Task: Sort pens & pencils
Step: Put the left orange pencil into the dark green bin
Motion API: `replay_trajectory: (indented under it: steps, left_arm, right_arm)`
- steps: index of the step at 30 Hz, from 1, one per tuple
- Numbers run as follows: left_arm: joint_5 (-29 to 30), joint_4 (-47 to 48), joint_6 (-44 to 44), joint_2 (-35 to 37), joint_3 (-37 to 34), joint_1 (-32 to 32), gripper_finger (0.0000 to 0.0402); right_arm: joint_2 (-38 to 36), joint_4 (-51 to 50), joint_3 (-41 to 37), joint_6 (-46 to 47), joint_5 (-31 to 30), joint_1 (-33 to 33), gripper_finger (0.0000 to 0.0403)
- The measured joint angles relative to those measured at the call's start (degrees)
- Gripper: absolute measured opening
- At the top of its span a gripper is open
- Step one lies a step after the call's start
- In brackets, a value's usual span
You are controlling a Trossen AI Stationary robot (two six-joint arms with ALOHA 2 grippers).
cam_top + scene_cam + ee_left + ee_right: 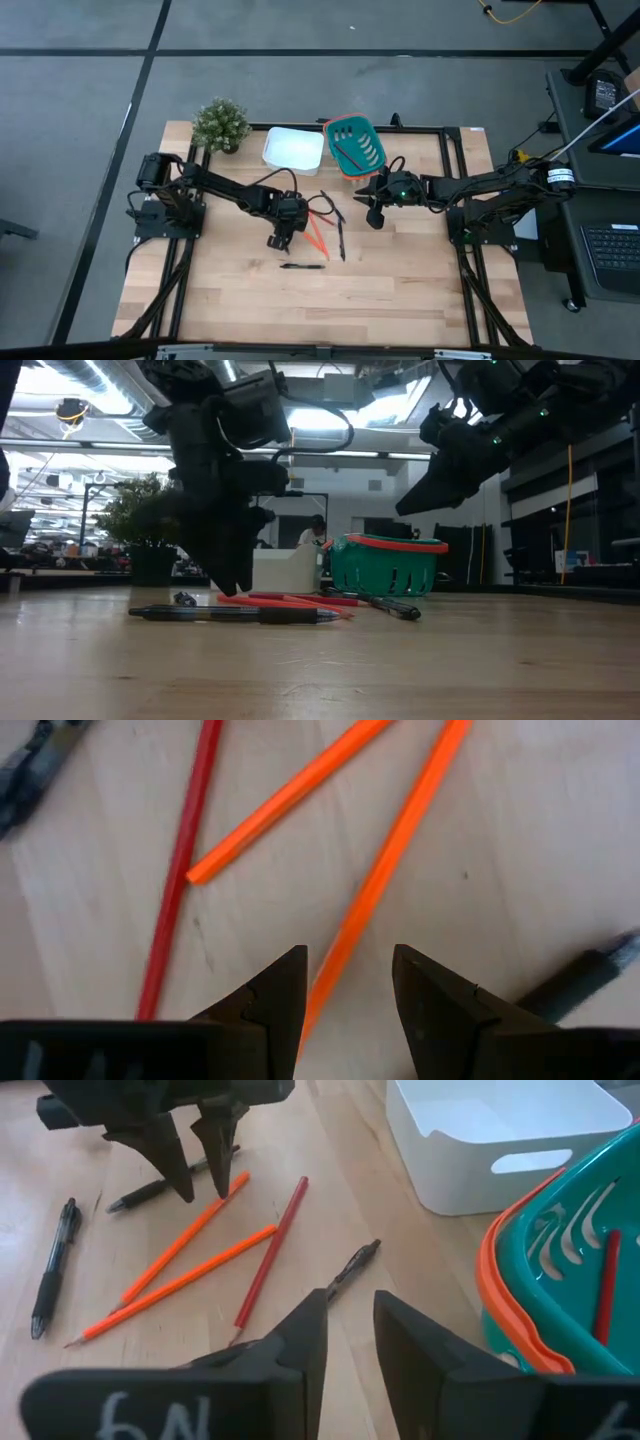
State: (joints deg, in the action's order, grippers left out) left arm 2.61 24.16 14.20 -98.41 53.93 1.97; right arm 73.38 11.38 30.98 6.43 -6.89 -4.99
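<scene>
Three pencils (190, 1245) lie loose on the tabletop (400, 290) near its middle: two orange ones and one darker red one, fanned close together. A fourth red stick (606, 1285) lies inside the teal basket (354, 145). Four pens (303, 266) show on the wood: one lying alone on the near side of the group, one just to the right of the pencils, one at the far side beside the left arm, and one by the left hand's fingers.

Two containers stand at the far edge of the tabletop, touching or nearly so. The white bin (293, 148) sits to the left, and nothing shows inside it. The teal basket with the orange rim sits to its right and holds the red stick; other dark lines inside may be only slots in its wall.

The left hand (281, 238) is low over the pencils, its fingers (275, 995) apart and standing on either side of one orange pencil, not clamped on it. The right hand (373, 213) hangs above the tabletop near the basket, fingers a little apart, holding nothing. A small potted plant (220, 125) stands at the far left.
</scene>
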Motion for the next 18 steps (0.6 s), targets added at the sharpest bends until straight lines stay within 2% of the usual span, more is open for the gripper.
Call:
replay_trajectory:
  steps: [6,18]
  left_arm:
    - [-0.63,-0.12,0.95,-0.24,-0.02,-0.12,0.0143]
    - [-1.83,-0.2,4.29,-5.07,0.48,-0.58,0.0142]
  right_arm:
    - [0.0,0.0,0.0,-0.69,-0.01,-0.02,0.0087]
    - [0.0,-0.02,0.02,-0.83,0.0,-0.02,0.0087]
